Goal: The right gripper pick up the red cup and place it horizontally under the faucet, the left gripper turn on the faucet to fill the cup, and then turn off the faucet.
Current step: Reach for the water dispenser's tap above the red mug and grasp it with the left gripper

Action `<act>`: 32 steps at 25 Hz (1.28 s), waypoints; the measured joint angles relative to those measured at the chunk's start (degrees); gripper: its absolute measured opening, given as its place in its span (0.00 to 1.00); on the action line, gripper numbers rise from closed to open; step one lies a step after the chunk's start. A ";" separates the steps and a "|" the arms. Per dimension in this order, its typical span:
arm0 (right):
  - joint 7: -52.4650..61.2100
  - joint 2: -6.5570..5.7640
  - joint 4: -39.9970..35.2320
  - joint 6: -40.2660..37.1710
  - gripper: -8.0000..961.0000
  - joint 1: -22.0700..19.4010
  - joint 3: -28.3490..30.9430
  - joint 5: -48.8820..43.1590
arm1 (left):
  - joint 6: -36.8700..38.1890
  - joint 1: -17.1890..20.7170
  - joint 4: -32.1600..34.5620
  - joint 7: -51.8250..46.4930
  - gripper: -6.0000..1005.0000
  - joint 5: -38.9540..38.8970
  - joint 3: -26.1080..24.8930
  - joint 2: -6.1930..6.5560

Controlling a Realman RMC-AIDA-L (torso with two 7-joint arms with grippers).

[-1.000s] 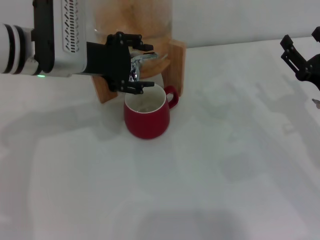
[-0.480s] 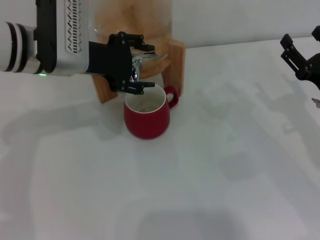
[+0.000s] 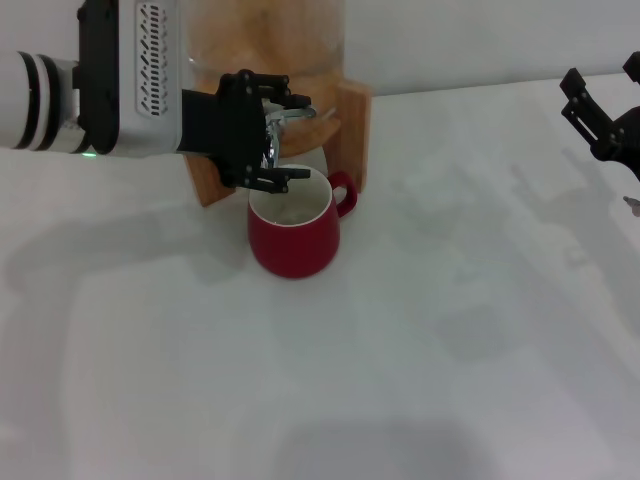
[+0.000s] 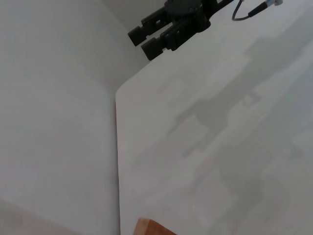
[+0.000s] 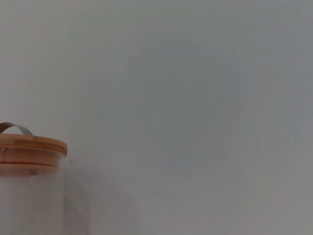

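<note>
Chrome lever faucet [image 3: 285, 118] sits between the open fingers of the black multi-fingered left gripper [image 3: 268, 135], just above the upright squat red ceramic cup [image 3: 293, 232], gripper barely moved since before.

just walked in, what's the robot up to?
The red cup stands upright on the white table under the faucet of a wooden-framed drink dispenser. The left gripper is at the faucet, its fingers set around the lever. Whether anything is flowing can't be seen. The right gripper is parked off at the table's right edge, fingers open and holding nothing.
</note>
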 joint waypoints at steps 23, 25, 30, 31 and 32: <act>-0.01 0.00 -0.02 0.47 0.85 0.08 0.36 0.00 | 2.18 0.93 2.03 -1.00 0.77 0.13 -0.26 -0.10; -0.05 0.00 -0.05 0.49 0.85 0.09 0.36 0.00 | 2.26 0.95 2.08 -1.19 0.76 0.19 -0.28 -0.07; -0.09 0.00 -0.11 0.52 0.85 0.17 0.42 0.00 | 2.32 1.09 2.49 -1.44 0.76 0.45 -0.30 -0.03; -0.09 0.00 -0.11 0.53 0.85 0.19 0.44 0.00 | 2.33 1.38 2.84 -1.45 0.76 0.46 -0.25 0.02; -0.09 0.00 -0.10 0.53 0.85 0.23 0.44 0.00 | 2.34 1.82 3.54 -1.45 0.76 0.46 -0.15 0.03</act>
